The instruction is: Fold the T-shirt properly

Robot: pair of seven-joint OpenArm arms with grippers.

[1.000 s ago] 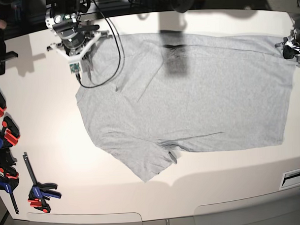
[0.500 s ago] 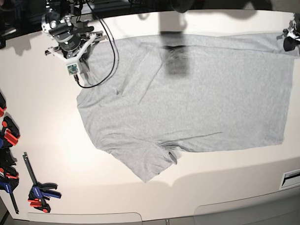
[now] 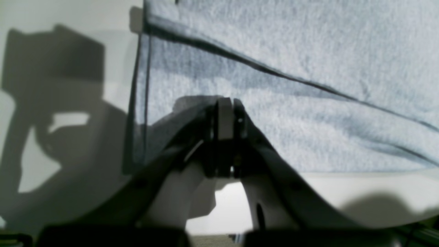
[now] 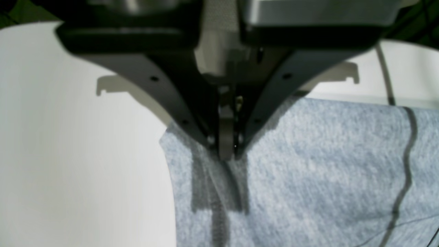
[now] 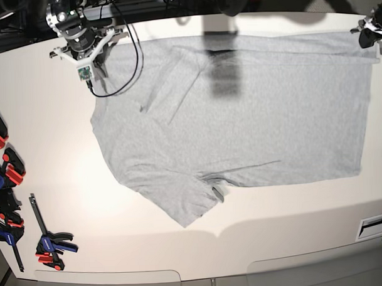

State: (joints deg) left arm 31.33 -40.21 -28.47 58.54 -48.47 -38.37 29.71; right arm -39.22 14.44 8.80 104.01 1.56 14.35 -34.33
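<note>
We are dragging the T-shirt [image 5: 240, 110] farther back across the table [image 5: 86, 209]; right gripper [image 4: 226, 151] and left gripper [image 3: 226, 113] are pinching its far edge between their fingers, tautening it for folding.

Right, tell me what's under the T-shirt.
The T-shirt's far edge is held up and the rest lies on the white table, which shows all around it. Nothing bulges up through the cloth, but whatever it covers is hidden. Its underside cannot be seen either.

Red-and-blue clamps [image 5: 8, 206] lie along the white table's [image 5: 67, 185] edge.
</note>
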